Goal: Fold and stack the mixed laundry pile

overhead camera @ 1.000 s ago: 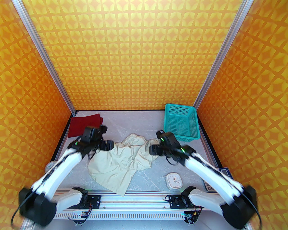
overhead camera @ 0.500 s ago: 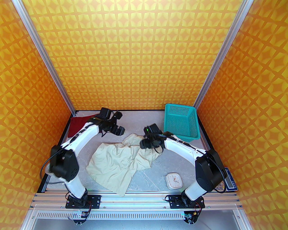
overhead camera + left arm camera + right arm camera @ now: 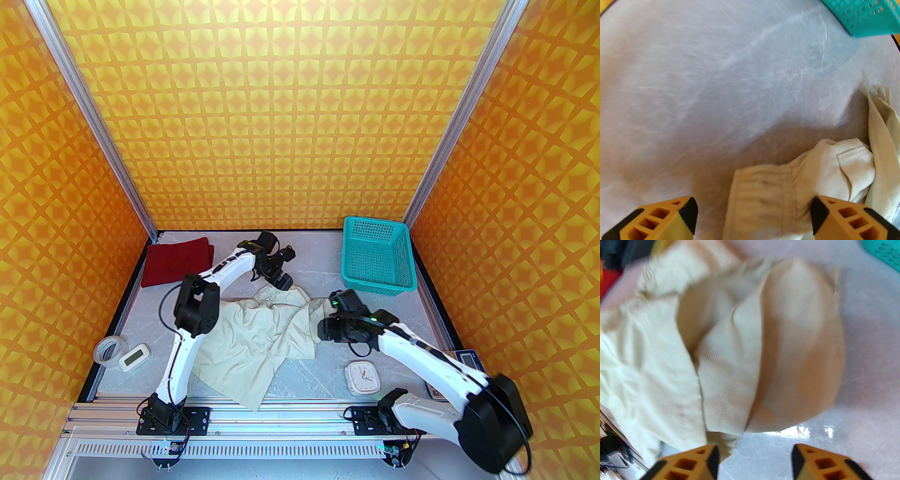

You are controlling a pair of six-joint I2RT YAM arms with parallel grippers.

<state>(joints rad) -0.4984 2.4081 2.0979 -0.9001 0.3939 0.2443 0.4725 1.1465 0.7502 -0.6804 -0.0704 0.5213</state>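
Across the middle of the grey marbled table (image 3: pixel 309 248) the cream shorts (image 3: pixel 253 337) lie crumpled and unfolded. One leg reaches the near edge between the two arm bases, and the gathered waistband lies at the far end. A teal basket (image 3: pixel 377 286) sits in the far right corner, near the shorts but not touching them. The dark red cloth (image 3: pixel 176 265) lies flat in the far left corner, well apart from the shorts.

The left gripper (image 3: pixel 282 280) hangs over the waistband end of the shorts with its jaws spread wide. In its wrist view the waistband lies between the two orange fingers (image 3: pixel 846 218), and neither finger is pressed on the cloth.

The right gripper (image 3: pixel 326 326) sits low by the right edge of the shorts, its jaws also apart. Its wrist view is blurred. It shows a fold of the shorts with mesh lining ahead of the fingers, bare table between the tips, and the cloth edge just beside one finger (image 3: pixel 693 462).

A white clock (image 3: pixel 363 376) lies on the near right. A tape roll (image 3: pixel 110 349) and a small white timer (image 3: pixel 133 360) sit side by side at the near left.
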